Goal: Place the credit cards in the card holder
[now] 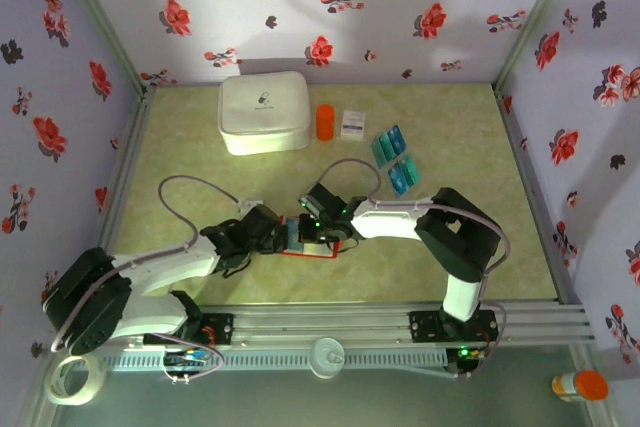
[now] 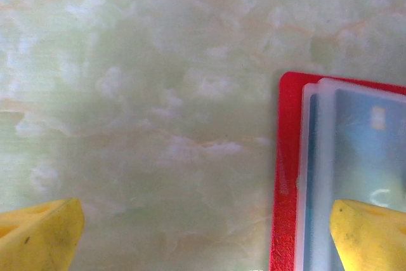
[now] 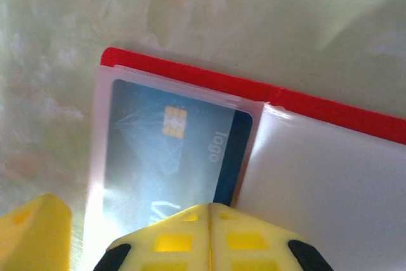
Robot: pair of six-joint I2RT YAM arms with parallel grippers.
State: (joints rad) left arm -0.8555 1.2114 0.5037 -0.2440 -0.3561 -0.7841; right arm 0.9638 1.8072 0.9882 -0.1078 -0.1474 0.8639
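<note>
- Your right gripper [image 3: 209,220] has its jaws pressed together. The tips sit at the near edge of a blue card [image 3: 171,150], which lies inside a clear pocket [image 3: 104,157] of the card holder [image 3: 317,103]. I judge the closed tips serve as a pusher to seat the card. Whether they also pinch its edge is hidden under the fingers.
- Your left gripper [image 2: 203,233] is spread as wide as it goes and holds nothing. One yellow finger [image 2: 371,236] hangs over the pocket side of the card holder, the other over bare table [image 2: 127,93]. That looks like a steadying post so the wallet does not slide under the push. I cannot tell if it is actually touching.
- The card holder lies open and flat on the table between your two grippers, close to the arm bases, red cover down and pockets up.
- It is bright red, with a thin border showing around layered, milky-clear sleeves. The left sleeve shows the blue card's gold chip and pale print. The right sleeve looks glossy and empty.
- The other credit cards [image 1: 395,159], teal and blue, lie in two small clusters well apart from the holder, toward the back right near a white packet [image 1: 353,123]. Most of the job looks undone.
</note>
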